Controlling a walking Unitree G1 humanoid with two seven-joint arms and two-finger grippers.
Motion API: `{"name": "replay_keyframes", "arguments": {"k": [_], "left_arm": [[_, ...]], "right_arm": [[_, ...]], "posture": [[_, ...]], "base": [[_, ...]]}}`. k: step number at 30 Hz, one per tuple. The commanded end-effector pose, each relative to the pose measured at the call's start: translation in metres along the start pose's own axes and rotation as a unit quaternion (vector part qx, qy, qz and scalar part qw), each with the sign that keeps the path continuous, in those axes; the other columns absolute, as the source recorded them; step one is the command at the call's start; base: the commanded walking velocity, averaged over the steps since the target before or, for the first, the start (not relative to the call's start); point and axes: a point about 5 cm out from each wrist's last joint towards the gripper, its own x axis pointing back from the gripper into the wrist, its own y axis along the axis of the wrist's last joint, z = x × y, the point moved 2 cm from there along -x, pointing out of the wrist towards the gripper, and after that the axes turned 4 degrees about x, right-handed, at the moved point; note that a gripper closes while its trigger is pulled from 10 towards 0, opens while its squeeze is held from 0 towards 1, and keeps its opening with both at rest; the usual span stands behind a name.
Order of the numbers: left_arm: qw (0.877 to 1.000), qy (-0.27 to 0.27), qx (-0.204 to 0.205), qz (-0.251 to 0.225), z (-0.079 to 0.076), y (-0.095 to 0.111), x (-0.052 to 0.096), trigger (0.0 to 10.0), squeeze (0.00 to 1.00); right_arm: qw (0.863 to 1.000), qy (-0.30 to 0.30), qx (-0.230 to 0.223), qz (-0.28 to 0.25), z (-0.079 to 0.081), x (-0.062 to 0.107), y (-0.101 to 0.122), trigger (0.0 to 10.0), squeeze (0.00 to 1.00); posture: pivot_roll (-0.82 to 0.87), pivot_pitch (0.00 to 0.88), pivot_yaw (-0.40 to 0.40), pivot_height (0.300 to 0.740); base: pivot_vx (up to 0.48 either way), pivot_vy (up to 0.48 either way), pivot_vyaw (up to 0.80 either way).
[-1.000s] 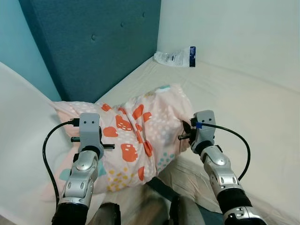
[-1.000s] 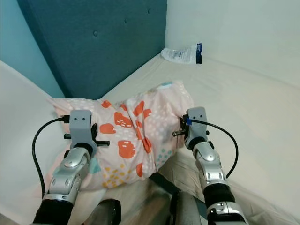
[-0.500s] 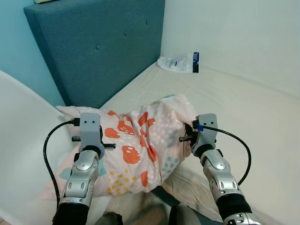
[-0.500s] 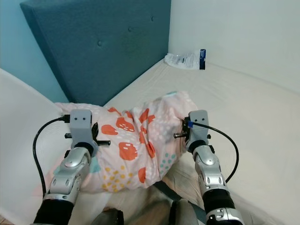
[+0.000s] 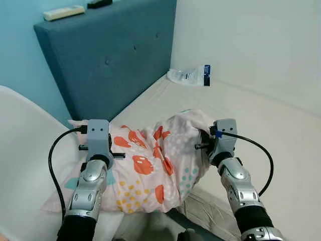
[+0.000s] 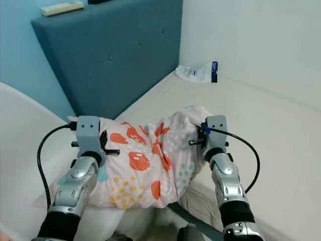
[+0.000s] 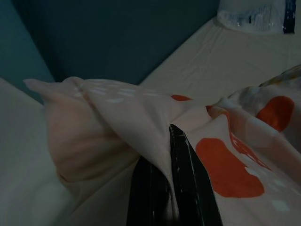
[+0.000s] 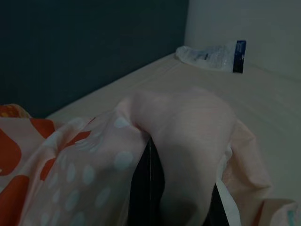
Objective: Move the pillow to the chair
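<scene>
The pillow (image 5: pixel 150 170), pink with orange and yellow spots, hung between the 2 arms above the edge of the bed (image 5: pixel 261 115), its left end over the white chair (image 5: pixel 25 150). The left tool (image 7: pixel 171 174) was clamped on a fold of its cover, and the right tool (image 8: pixel 150 183) pinched the cover at the other end. A plastic packet (image 5: pixel 189 75) lay in the bed's far corner beside the blue headboard (image 5: pixel 110 55).
</scene>
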Motion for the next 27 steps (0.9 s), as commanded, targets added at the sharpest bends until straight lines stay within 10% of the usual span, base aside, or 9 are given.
{"name": "replay_keyframes", "arguments": {"k": [1, 27], "left_arm": [[1.000, -0.015, 0.002, -0.021, -0.0077, 0.0101, -0.0029, 10.0, 0.00], [1.000, -0.010, 0.000, -0.025, -0.0039, 0.0123, -0.0057, 10.0, 0.00]], "right_arm": [[0.999, 0.009, 0.001, -0.036, 0.0045, -0.0067, 0.0216, 10.0, 0.00], [0.999, -0.010, 0.000, -0.041, 0.0030, -0.0045, 0.0207, 10.0, 0.00]], "posture": [[0.00, 0.053, -0.041, 0.704], [0.01, 0.035, -0.036, 0.740]], "base": [[0.000, 0.000, 0.00], [0.000, 0.000, 0.00]]}}
